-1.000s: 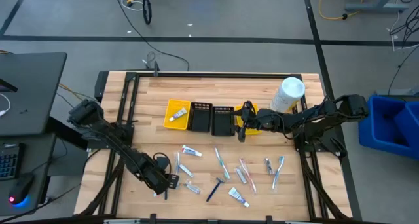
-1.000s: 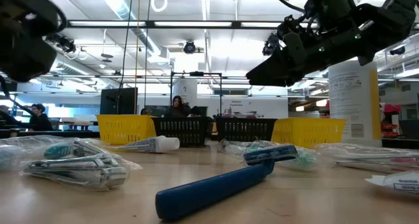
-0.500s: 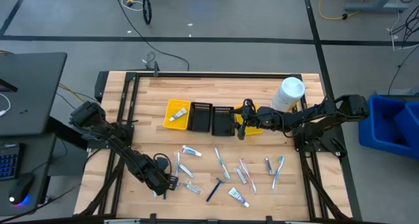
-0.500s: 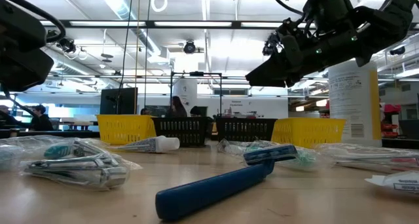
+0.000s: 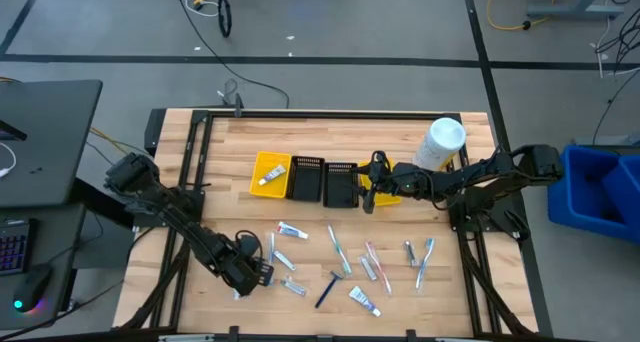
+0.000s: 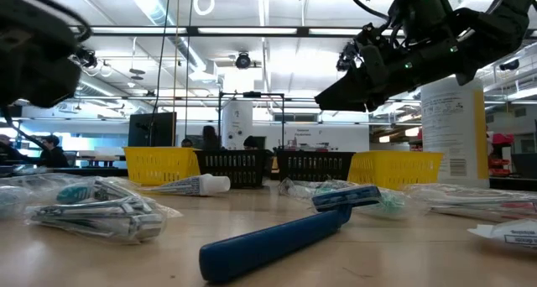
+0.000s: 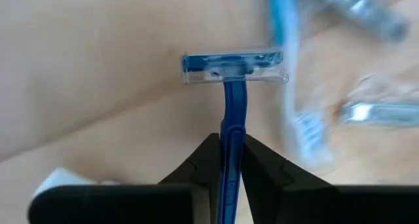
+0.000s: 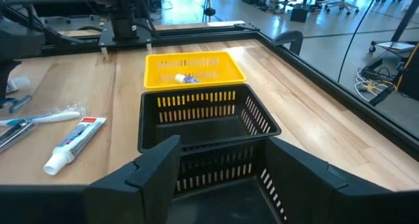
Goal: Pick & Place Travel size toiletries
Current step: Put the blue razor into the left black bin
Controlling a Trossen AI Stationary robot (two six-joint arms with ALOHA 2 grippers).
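The travel size toiletries lie scattered on the near half of the wooden table: toothpaste tubes (image 5: 290, 230), toothbrushes (image 5: 338, 247) and a blue razor (image 5: 325, 287). My left gripper (image 5: 256, 274) is low at the near left, shut on another blue razor (image 7: 230, 86). My right gripper (image 5: 369, 198) hovers open above a black basket (image 8: 196, 119) in the row of baskets at the table's middle, with nothing between its fingers. My left gripper pinches the razor's blue handle (image 7: 230, 142) between its two fingers (image 7: 262, 165). The handle runs forward along the fingers, and the razor's head (image 7: 232, 65) sticks out well beyond the fingertips. Whether the razor is clear of the table I cannot tell.
A yellow basket (image 5: 270, 172) holding a toothpaste tube, two black baskets (image 5: 322, 180) and a second yellow basket (image 5: 398, 182) stand in a row. A large white bottle (image 5: 440, 142) stands at the far right. People sit in the room beyond the table.
My left gripper has shut on the razor's handle at the near left of the table.
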